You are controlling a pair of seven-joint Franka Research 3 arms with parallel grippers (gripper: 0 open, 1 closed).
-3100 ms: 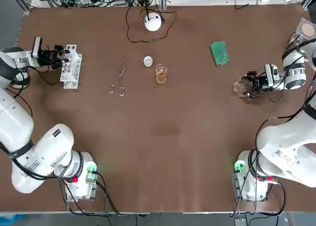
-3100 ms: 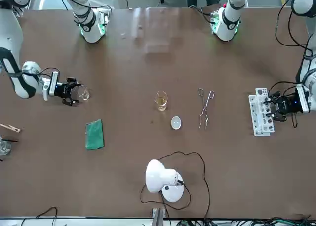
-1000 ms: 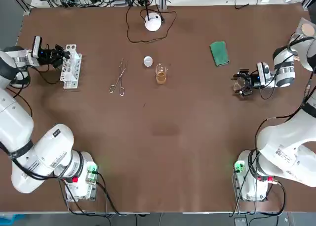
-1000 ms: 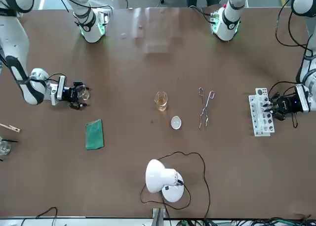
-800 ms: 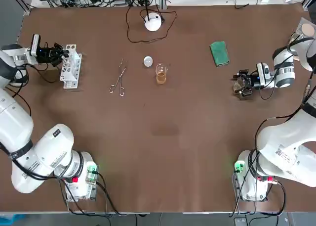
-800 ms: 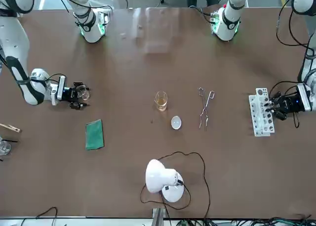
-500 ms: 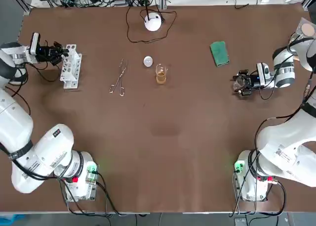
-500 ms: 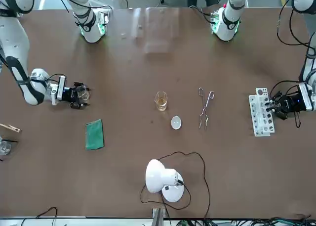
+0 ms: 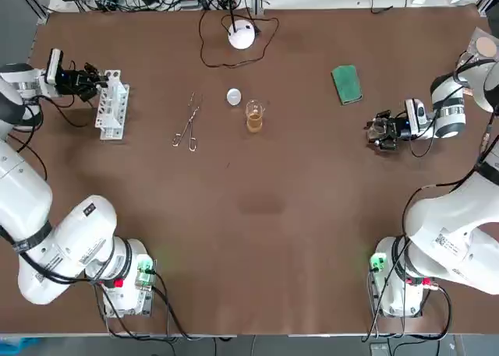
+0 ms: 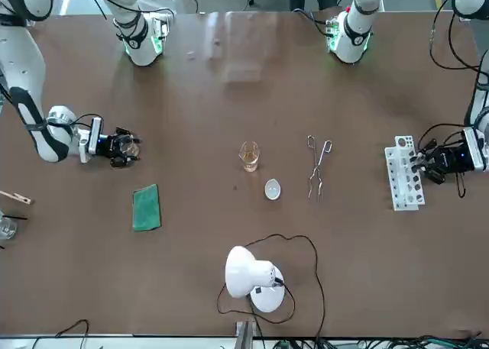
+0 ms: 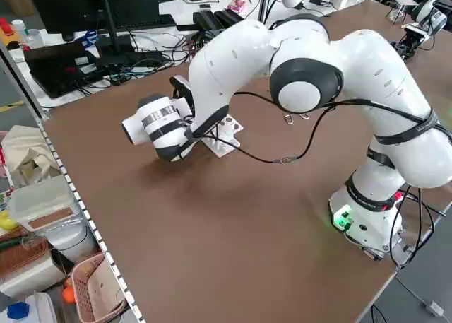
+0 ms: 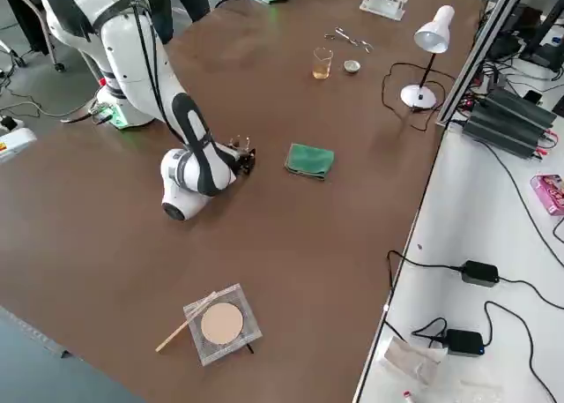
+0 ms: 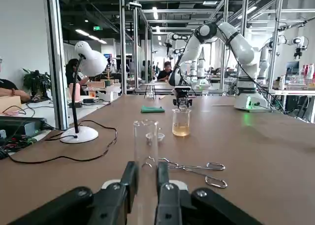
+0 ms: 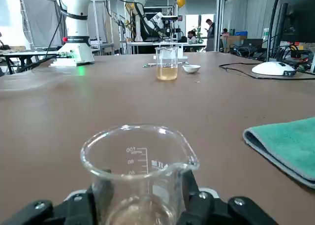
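At the top view's left edge, the left gripper (image 9: 93,79) had its fingers (image 13: 129,183) clamped on a tube (image 13: 146,139), apparently just clear of the rack (image 9: 111,111). At the right edge, the right gripper (image 9: 380,130) was closing on a beaker (image 14: 140,161). The next move called for keeping both upright.

The left arm (image 11: 304,83) bends low beside a white rack (image 11: 224,134).

Overhead and opposite front, shared table (image 9: 257,239)

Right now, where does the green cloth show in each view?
Top view: cloth, upper right.
Front view: cloth, lower left.
Left side view: cannot make it out.
Right side view: cloth, centre, by the right pincer.
Left wrist view: cloth, far across the table.
Right wrist view: cloth, close beside the beaker.
Shared landmark: white lamp.
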